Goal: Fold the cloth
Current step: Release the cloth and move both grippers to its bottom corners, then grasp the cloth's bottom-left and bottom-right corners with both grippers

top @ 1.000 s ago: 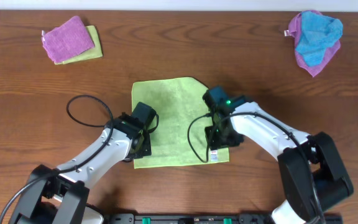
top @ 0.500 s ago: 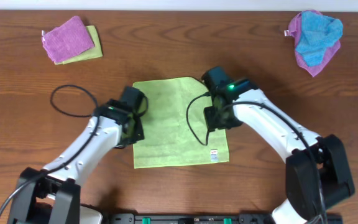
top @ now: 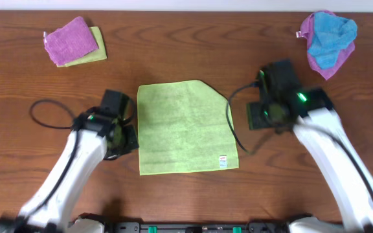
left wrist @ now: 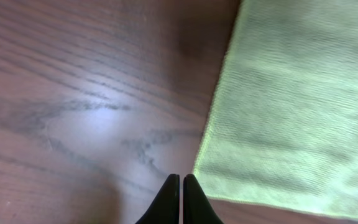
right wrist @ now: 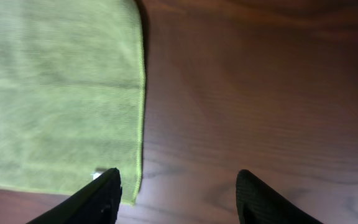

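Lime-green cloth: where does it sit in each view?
Overhead: the cloth lies flat at the middle of the table.
Left wrist: the cloth fills the right side, with wood on the left.
Right wrist: the cloth fills the left side, with wood on the right.
Shared landmark: the white tag at its near right corner also shows in right wrist. It is not seen in left wrist.

Wooden table (top: pixel 186 26): dark brown, grain running side to side. Bare wood lies directly beneath the jaws of the left gripper (left wrist: pixel 181 190) and between those of the right gripper (right wrist: pixel 178 186). Folded purple cloth (top: pixel 72 39): well ahead and to the left of the left jaws, lying on a yellow-green cloth (top: pixel 97 55). Crumpled bright blue cloth (top: pixel 332 35): ahead and to the right of the right jaws, resting on a second purple cloth (top: pixel 327 68), which has a white tag (top: pixel 299 35) at its left edge.
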Robot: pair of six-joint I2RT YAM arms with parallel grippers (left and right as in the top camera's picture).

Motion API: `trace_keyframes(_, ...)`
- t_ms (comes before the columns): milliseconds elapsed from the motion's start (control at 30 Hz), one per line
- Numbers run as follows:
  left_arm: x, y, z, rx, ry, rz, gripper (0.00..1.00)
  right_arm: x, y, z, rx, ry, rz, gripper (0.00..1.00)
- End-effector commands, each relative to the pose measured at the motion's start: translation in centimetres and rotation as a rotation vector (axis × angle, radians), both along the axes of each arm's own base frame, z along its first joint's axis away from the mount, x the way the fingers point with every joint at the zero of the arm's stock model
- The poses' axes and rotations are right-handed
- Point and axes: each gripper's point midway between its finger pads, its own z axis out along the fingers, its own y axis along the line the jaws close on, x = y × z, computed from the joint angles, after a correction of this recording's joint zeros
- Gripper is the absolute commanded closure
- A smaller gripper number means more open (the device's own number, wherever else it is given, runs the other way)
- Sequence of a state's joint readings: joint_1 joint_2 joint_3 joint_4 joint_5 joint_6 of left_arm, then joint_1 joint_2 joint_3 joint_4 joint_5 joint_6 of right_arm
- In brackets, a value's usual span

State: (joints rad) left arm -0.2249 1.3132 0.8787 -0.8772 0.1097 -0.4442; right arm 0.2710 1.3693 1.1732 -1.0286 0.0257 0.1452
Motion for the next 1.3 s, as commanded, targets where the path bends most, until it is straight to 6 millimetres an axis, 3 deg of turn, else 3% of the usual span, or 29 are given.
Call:
trace_keyframes(0,-1.0,-0.2,1.7,-0.043,-0.072,-0.003,0.94,-3.0,-0.6,0.0,0.025,-0.024,-0.003,0.38)
trace_keyframes(133,-4.2,-0.6,1.2,-0.133,-0.097,0.05,0.94,-6.9,-0.1,-0.3,0.153,-0.058,-0.045,0.38)
trace_keyframes(233,-6.3,-1.2,0.0,-0.197,-0.069,0.087,0.94,-8.6,0.6,-1.1,0.234,-0.07,-0.043,0.36)
trace_keyframes(400,-8.8,-1.7,-2.0,-0.262,-0.012,0.151,0.94,-11.1,1.2,-4.2,0.302,0.016,-0.067,0.36)
trace_keyframes(567,-10.0,-2.0,-3.3,-0.298,0.038,0.21,0.94,-12.6,3.0,-7.4,0.408,0.102,-0.047,0.36)
trace_keyframes(867,-9.2,-2.7,-4.5,-0.36,0.023,0.289,0.93,-12.0,4.3,-9.4,0.47,0.122,-0.027,0.35)
trace_keyframes(933,-9.0,-2.6,-4.5,-0.358,0.013,0.296,0.82,-11.5,4.6,-9.9,0.475,0.132,-0.026,0.35)
trace_keyframes(1067,-8.7,-2.6,-4.5,-0.36,0.007,0.326,0.71,-10.7,5.0,-10.8,0.479,0.15,-0.025,0.35)
trace_keyframes(1267,-8.5,-2.3,-5.2,-0.355,0.001,0.361,0.65,-9.8,5.6,-11.9,0.49,0.168,-0.004,0.35)
